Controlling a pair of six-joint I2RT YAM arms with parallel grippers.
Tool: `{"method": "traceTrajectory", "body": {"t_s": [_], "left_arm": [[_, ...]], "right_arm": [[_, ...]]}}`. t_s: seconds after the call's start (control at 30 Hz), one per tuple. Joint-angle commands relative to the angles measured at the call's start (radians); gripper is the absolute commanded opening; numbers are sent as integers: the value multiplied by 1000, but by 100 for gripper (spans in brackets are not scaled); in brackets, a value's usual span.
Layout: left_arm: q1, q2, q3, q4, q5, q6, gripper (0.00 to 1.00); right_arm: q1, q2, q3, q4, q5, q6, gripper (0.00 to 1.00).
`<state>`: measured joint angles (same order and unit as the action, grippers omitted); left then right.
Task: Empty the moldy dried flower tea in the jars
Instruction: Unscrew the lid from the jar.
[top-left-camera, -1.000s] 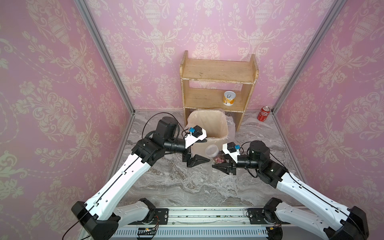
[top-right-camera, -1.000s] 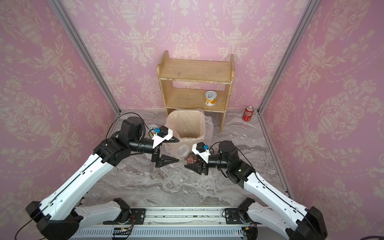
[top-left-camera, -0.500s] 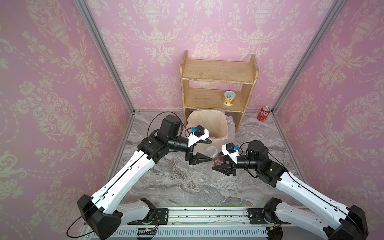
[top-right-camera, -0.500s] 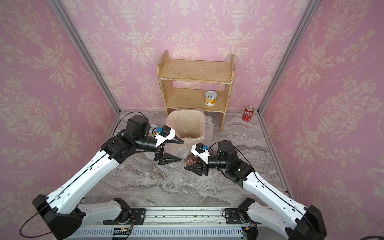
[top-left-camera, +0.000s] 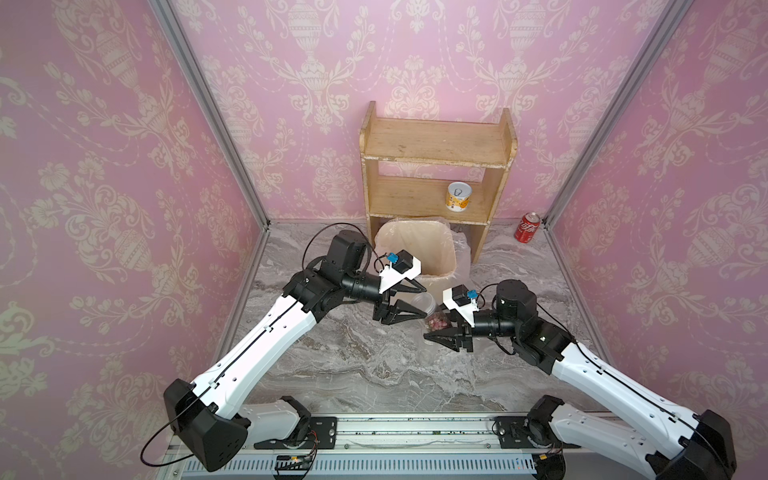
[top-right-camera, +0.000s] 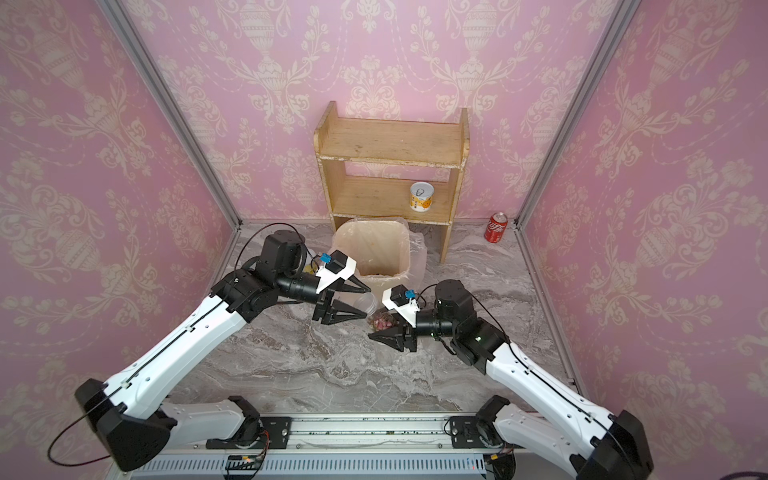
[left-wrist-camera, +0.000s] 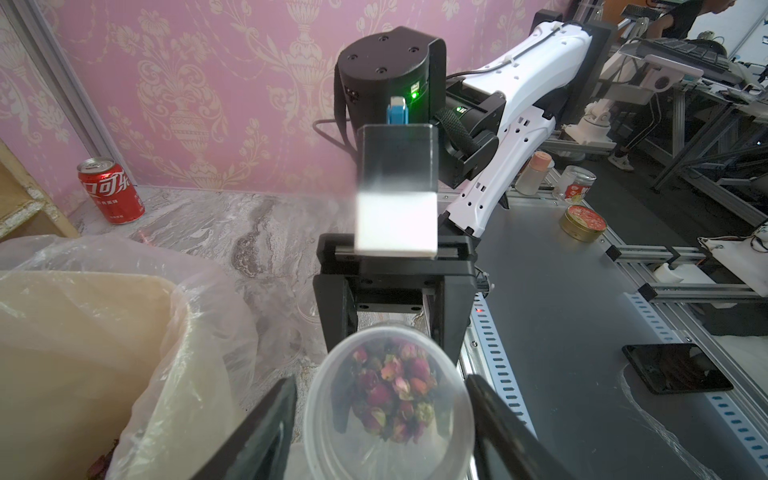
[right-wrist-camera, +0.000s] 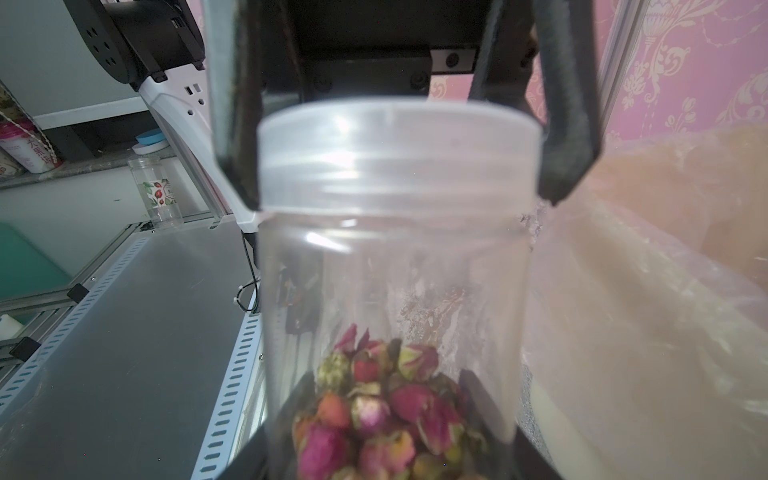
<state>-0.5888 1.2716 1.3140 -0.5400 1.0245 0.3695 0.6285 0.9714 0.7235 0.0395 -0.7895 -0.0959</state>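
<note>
Lying sideways, jar (right-wrist-camera: 395, 270) has right hand (top-left-camera: 434, 326) pinching base, left hand (top-left-camera: 428, 301) closing on lid (right-wrist-camera: 395, 145).

Pink walls (top-left-camera: 104, 166), marble floor (top-left-camera: 374, 365), wood shelf (top-left-camera: 436, 143) at bk.

That small clear cylindrical jar (right-wrist-camera: 390, 282) looks like glossy, smooth plastic, its round translucent lid (right-wrist-camera: 395, 149) frosted; the pale two-tier shelf (top-left-camera: 436, 143) is matt bare wood.

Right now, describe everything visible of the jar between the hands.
The jar is a clear plastic cylinder, translucent lid on, pinkish-red dried buds heaped at its base. The right hand grips the base end; the left hand has its fingers either side of the lid. It hangs beside the bin.
</note>
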Motion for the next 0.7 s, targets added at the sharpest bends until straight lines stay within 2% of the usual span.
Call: {"method": "traceTrajectory", "body": {"t_s": [0.0,0.17,0.33,0.47,0.57,0.67], "left_arm": [[7,1,11,0,23,3,62],[7,2,0,32,16,-52,50],[-3,-1,30,78,-83,-263,39],[-55,58,147,-7,-250,-480,25],[-117,120,270,-139,-448,-619,22],[-126,169,374,-226,-611,-815,16]], "right_arm": [[-6,2,38,-4,-15,-1,13],[-6,2,40,-15,1,-12,13],[-5,-1,47,-37,71,-40,13],[2,-3,45,-27,180,-68,13],[17,-11,30,5,276,-90,13],[43,-18,17,26,368,-130,13]]}}
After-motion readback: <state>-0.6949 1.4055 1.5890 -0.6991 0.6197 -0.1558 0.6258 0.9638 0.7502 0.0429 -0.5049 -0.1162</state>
